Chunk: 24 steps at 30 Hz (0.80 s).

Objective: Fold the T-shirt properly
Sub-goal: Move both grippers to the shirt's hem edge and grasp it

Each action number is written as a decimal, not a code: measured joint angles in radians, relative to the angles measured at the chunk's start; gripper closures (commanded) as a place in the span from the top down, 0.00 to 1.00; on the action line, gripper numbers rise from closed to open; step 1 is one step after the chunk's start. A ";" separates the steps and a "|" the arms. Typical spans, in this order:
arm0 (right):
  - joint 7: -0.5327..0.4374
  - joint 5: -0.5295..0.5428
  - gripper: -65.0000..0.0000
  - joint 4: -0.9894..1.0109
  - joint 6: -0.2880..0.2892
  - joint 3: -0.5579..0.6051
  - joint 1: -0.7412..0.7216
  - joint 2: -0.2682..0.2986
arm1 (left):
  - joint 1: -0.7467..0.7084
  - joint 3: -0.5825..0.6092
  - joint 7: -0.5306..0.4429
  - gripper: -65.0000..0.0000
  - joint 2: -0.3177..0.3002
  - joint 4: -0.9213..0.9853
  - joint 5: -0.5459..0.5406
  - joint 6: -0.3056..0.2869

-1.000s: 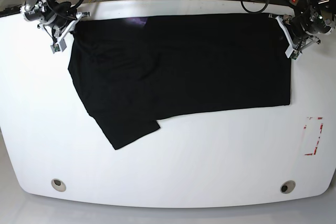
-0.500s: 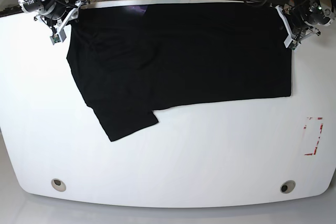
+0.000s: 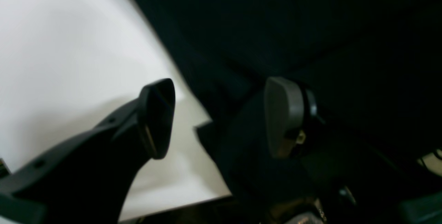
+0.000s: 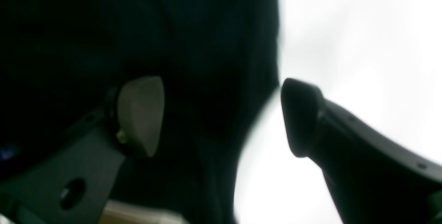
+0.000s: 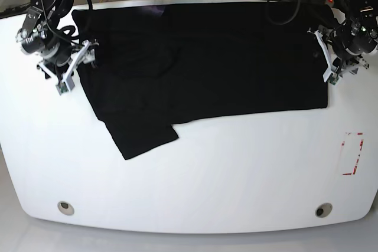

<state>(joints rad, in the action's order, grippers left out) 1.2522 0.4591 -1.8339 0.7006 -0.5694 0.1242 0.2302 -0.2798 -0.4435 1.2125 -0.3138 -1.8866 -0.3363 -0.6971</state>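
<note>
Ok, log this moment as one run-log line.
phase: release after spreading | T-shirt: flat on table, one sleeve angled toward near edge | left tool: open | right tool: open

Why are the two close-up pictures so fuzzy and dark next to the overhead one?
Left wrist view: the claw and shirt are soft and out of focus, the white table glaring. Right wrist view: equally blurred, the shirt nearly featureless black. Base view: sharp and evenly lit, edges bowed by the wide lens.
</note>
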 measured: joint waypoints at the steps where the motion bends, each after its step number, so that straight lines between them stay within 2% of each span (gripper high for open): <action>1: -0.002 -0.003 0.78 0.036 0.001 0.014 -0.035 0.009 | 0.016 0.000 0.002 0.58 0.000 0.001 -0.001 0.000; 6: -0.023 -0.020 0.78 0.230 -0.009 0.061 -0.209 0.052 | 0.118 0.001 -0.001 0.58 0.001 0.002 0.004 0.000; 10: -0.087 -0.024 0.78 0.402 -0.008 0.130 -0.331 0.089 | 0.219 0.001 0.000 0.58 0.010 0.032 0.124 0.000; 14: -0.214 -0.014 0.78 0.579 -0.001 0.241 -0.440 0.124 | 0.348 -0.002 -0.002 0.58 0.042 0.119 0.249 0.000; 18: -0.349 -0.071 0.78 0.785 -0.004 0.338 -0.544 0.140 | 0.457 0.001 -0.011 0.58 0.058 0.229 0.326 -0.002; 24: -0.554 -0.174 0.78 1.059 -0.009 0.437 -0.662 0.144 | 0.520 -0.003 -0.135 0.58 0.061 0.367 0.385 0.000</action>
<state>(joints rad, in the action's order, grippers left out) 0.6983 0.2848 -0.7750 0.6914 -0.1326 -0.5381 0.3744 0.2401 -0.4469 1.0775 -0.2527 -1.5192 0.0483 -0.6975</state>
